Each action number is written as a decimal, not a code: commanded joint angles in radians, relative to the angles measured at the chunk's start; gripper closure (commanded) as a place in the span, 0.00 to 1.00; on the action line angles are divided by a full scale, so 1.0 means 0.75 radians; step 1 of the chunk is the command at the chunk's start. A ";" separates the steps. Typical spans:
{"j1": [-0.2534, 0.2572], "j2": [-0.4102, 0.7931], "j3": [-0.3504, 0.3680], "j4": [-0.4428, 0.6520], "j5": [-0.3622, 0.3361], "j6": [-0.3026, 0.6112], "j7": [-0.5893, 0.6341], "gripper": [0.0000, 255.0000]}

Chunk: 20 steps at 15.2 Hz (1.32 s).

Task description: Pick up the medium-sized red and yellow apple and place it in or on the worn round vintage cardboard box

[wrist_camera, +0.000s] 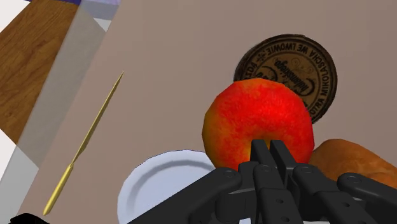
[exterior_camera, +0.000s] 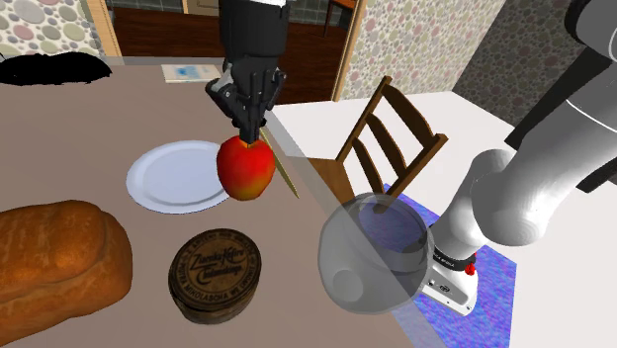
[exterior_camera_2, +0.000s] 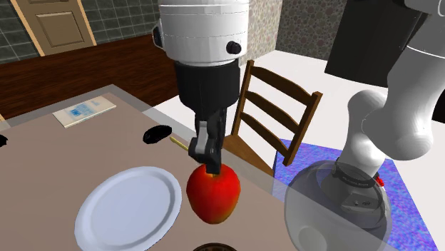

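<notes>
A red and yellow apple hangs from my black gripper, whose fingers are shut on its top. It hovers over the brown table by the rim of a white plate. In the second exterior view the apple hangs under the gripper, to the plate's right. The round, dark brown printed box lies flat on the table, nearer the shoulder view's bottom edge than the apple. In the wrist view the fingers pinch the apple, and the box lies beyond it.
A brown bread loaf lies left of the box. A thin golden knife rests near the table edge. Just past that edge stands a wooden chair. A booklet lies at the far end, and a small black object sits near it.
</notes>
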State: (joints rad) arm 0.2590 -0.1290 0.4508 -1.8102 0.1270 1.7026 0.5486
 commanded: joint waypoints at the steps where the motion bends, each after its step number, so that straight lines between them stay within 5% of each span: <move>1: 0.024 0.058 0.041 0.099 -0.023 -0.040 0.077 1.00; 7: 0.121 0.259 0.146 0.413 -0.126 -0.164 0.294 1.00; 20: 0.110 0.211 0.138 0.127 -0.099 0.080 0.263 1.00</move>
State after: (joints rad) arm 0.3420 0.0305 0.5543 -1.7022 0.0523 1.7499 0.7473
